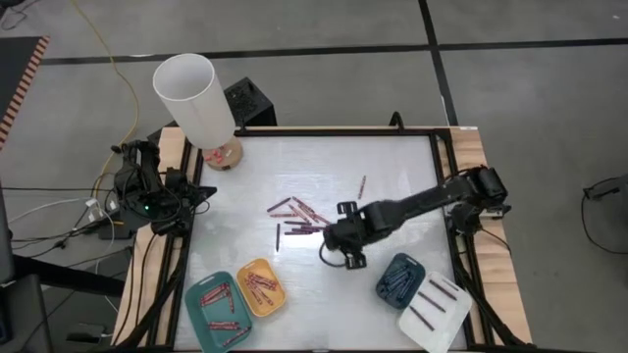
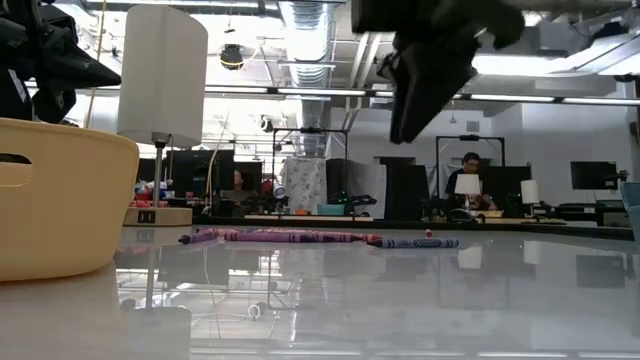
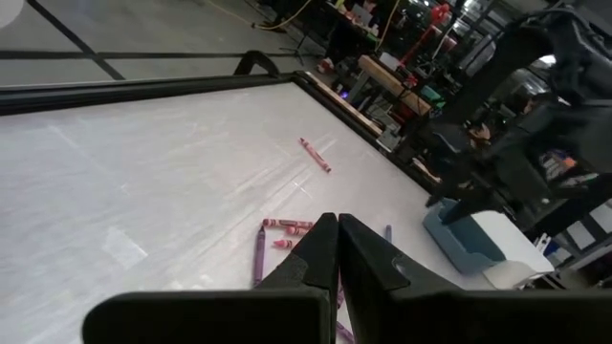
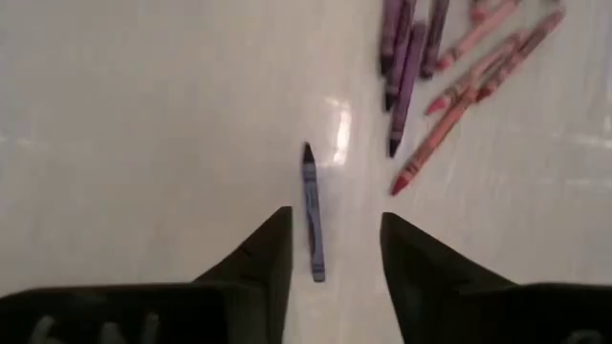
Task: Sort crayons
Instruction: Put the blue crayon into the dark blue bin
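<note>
Several loose crayons [image 1: 297, 211], red, pink and purple, lie flat in a cluster at the middle of the white table; the same cluster [image 4: 449, 57] shows in the right wrist view. One pink crayon [image 1: 362, 186] lies apart, farther back. A blue crayon [image 4: 312, 212] lies alone on the table. My right gripper [image 4: 335, 258] hangs open above the blue crayon, one finger to each side of it, clear of the table [image 2: 430, 70]. Shut and holding nothing, my left gripper [image 3: 337, 253] waits at the table's left edge [image 1: 186, 193].
A teal tray [image 1: 218, 309] and a yellow tray [image 1: 260, 286] with crayons stand near left. A dark-blue tray [image 1: 399, 277] and a white tray [image 1: 435, 309] with crayons stand near right. A white lamp [image 1: 194, 98] stands at the far left corner.
</note>
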Controlling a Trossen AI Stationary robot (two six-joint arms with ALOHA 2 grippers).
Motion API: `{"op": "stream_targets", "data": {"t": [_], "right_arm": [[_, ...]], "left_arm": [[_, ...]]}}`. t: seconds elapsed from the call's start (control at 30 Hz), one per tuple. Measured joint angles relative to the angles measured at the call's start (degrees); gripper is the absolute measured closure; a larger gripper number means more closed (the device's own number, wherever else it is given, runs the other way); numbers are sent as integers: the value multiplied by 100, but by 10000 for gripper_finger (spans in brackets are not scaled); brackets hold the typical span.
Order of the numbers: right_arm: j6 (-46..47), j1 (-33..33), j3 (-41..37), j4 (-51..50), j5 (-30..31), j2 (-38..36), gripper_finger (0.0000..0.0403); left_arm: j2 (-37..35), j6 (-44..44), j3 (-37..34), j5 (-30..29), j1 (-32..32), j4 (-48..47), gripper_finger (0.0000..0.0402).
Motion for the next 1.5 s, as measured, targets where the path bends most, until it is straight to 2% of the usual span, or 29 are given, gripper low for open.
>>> {"op": "stream_targets", "data": {"t": [0.13,0.27,0.67,0.93,1.33,1.5], "right_arm": [[-143,-312,-355,232,-209,0,214],[-450,-488,-886,878,-406,2,191],[-545,-612,-1758,2057,-511,18,187],[-411,-609,-2050,2387,-534,22,187],[-226,-600,-2566,3024,-692,6,209],[-154,-596,-2571,2871,-534,4,258]], "left_arm": [[-1,21,1,0,0,-2,401],[-2,31,0,0,0,-2,401],[0,26,1,2,0,-4,401],[-2,14,2,1,0,-4,401],[-2,4,1,0,2,-7,401],[-2,17,2,-9,0,-7,401]]}}
